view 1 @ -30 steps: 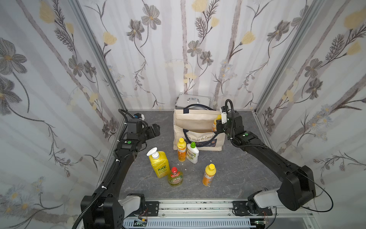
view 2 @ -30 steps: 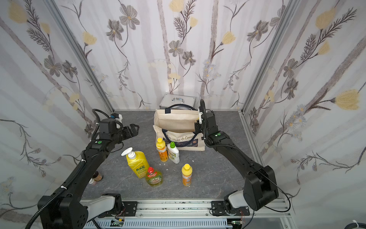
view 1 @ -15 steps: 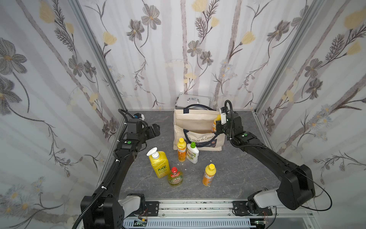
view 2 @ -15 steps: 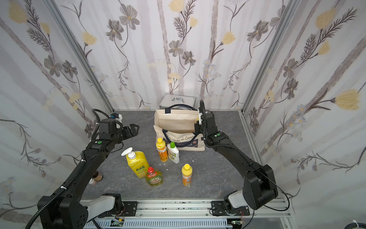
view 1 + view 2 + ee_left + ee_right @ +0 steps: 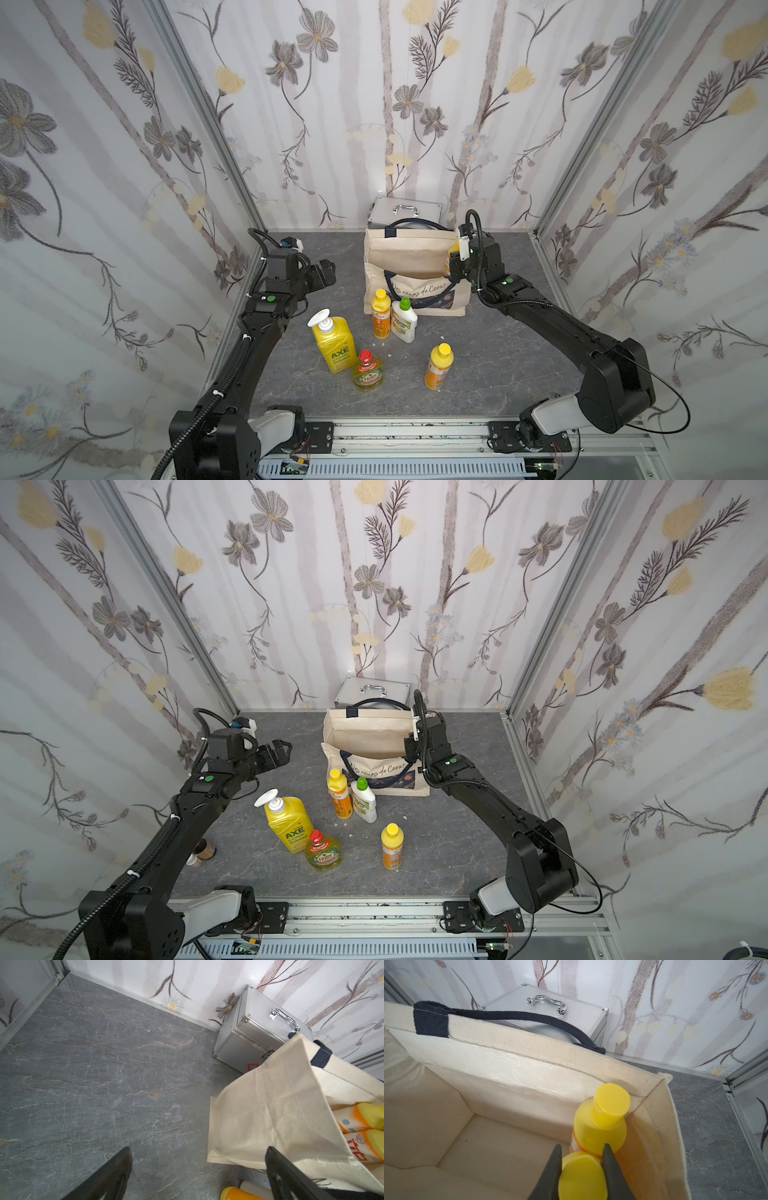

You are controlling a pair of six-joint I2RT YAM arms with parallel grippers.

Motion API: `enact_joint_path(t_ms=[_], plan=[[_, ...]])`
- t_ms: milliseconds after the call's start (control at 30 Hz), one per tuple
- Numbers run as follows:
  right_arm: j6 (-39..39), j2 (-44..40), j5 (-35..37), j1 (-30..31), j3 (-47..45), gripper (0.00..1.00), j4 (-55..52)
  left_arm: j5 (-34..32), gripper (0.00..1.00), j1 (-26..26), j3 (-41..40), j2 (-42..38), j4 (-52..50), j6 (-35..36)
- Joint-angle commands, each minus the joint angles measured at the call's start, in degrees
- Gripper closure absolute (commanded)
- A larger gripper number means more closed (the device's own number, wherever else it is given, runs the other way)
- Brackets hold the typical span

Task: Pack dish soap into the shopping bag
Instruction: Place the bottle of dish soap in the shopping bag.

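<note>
Dish soap bottle [image 5: 581, 1180], gripped by its yellow cap in the right jaws, hangs upright below them inside the shopping bag [image 5: 529, 1057], a packed twin [image 5: 600, 1126] just beyond; left jaws gape empty, well apart.

"AXE" on yellow pump btl [image 5: 334, 348], "FAIRY" on red-cap btl [image 5: 368, 375], script "coups de Coeur" on tote [image 5: 419, 287]

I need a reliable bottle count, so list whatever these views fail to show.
- Held orange bottle: the right wrist view shows only its cap between the right hand's fingers; the frame edge cuts off its body.
- Floor of the shopping bag: hidden in both top views by its front wall and the right arm.
- Small items by the left arm: too small to identify.
</note>
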Motion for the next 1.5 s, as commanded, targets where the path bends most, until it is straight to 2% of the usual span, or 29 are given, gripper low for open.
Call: enact_joint_path(t_ms=[0,100,233,300,467,800,1467], plan=[[-1.05,-0.35,2.87,0.03,0.72,1.0,-2.72,-0.48,0.0,0.02,0.05,-0.01,0.63,0.4],[-0.98,-0.76,2.46,0.21,1.3,0.87,-3.66,-0.37,0.0,-0.06,0.07,0.08,0.63,0.31],[-0.89,-1.1,2.17,0.39,2.43,0.76,-4.71,-0.4,0.0,-0.06,0.06,0.08,0.64,0.4],[-0.98,-1.12,2.35,0.51,3.25,0.64,-5.3,-0.49,0.0,-0.02,0.02,-0.01,0.62,0.4],[-1.06,-1.36,2.42,0.56,4.11,0.5,-5.65,-0.66,0.0,-0.06,0.07,-0.09,0.56,0.48],[-1.4,-1.36,2.22,0.55,6.28,0.44,-6.39,-0.66,0.0,-0.07,0.16,-0.27,0.53,0.51],[-1.67,-11.36,1.21,0.66,7.33,0.31,-10.15,-0.48,0.0,-0.06,0.4,-0.18,0.55,0.31]])
